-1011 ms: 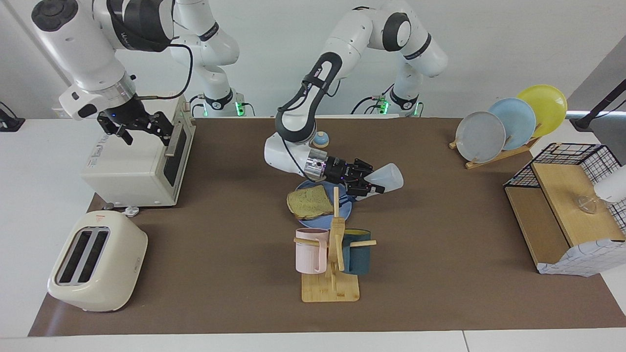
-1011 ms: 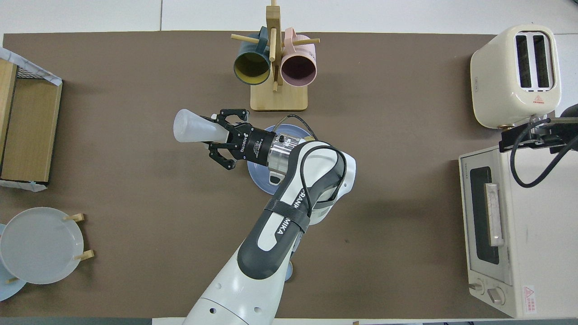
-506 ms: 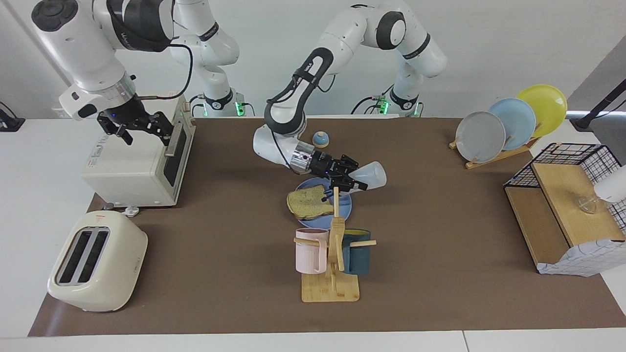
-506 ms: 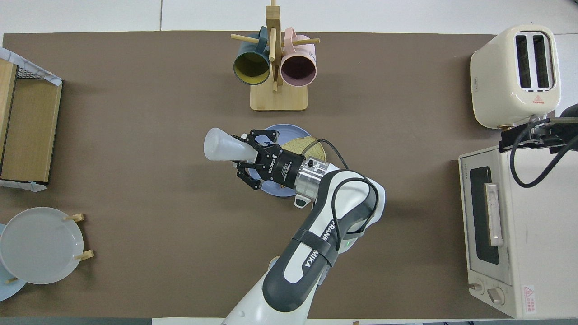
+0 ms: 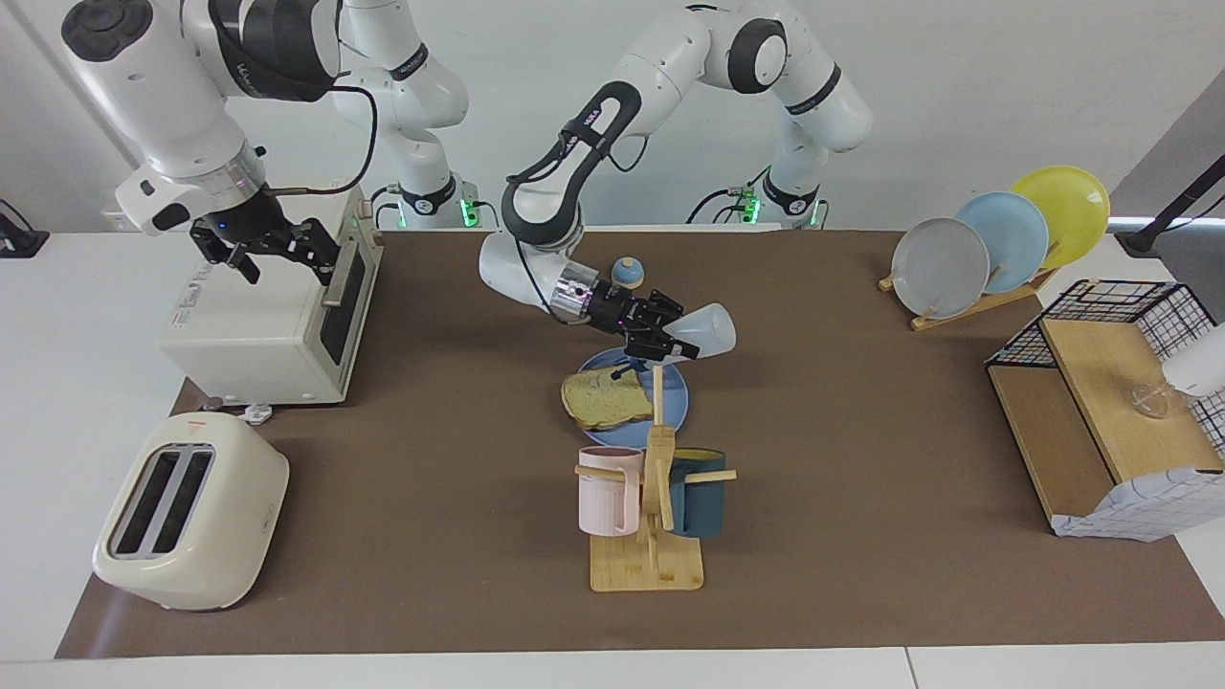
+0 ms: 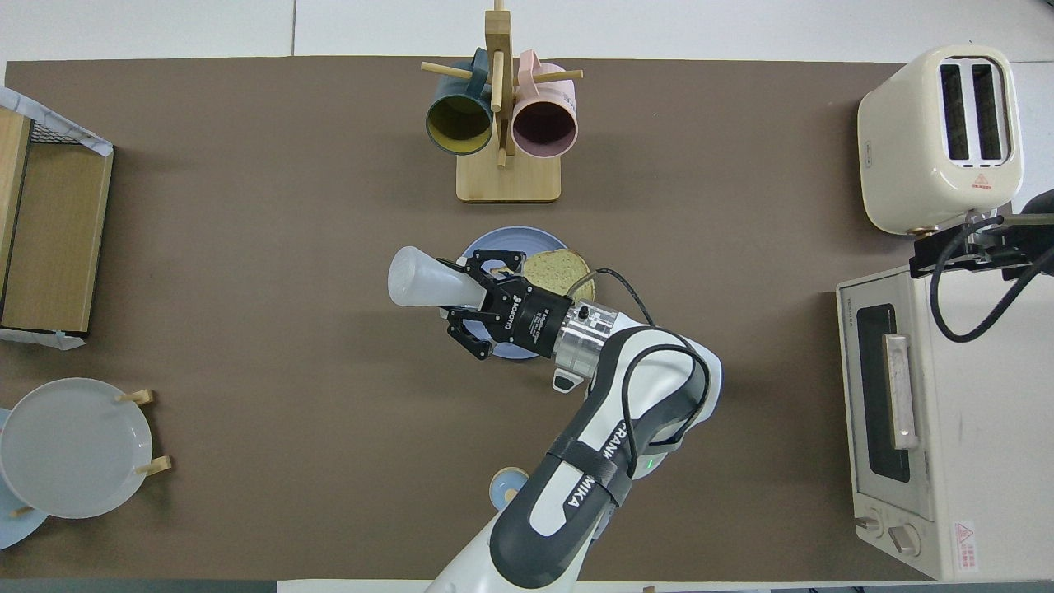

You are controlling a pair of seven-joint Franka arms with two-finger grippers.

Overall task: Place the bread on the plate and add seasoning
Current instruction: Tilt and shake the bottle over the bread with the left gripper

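Note:
The bread point(image 5: 605, 400) point(image 6: 558, 270) lies on the blue plate point(image 5: 676, 410) point(image 6: 510, 239) in the middle of the table, on the plate's half toward the right arm's end. My left gripper point(image 5: 678, 342) point(image 6: 463, 294) hangs over the plate, shut on the seasoning bottle point(image 5: 703, 332) point(image 6: 420, 280). The bottle lies almost level, with its base pointing toward the left arm's end of the table and its cap end hidden between the fingers. My right gripper point(image 5: 316, 251) point(image 6: 930, 255) waits open over the toaster oven's top front edge.
A toaster oven point(image 5: 258, 325) and a cream toaster point(image 5: 187, 512) stand at the right arm's end. A mug tree point(image 5: 651, 498) with two mugs stands just farther from the robots than the plate. A small bell point(image 5: 628, 273) sits nearer the robots. A plate rack point(image 5: 995, 244) and wire shelf point(image 5: 1110, 402) fill the left arm's end.
My left gripper has carried the bottle toward the right arm's end, from beside the plate to over it. The bread now shows more in the overhead view. The right arm has not moved.

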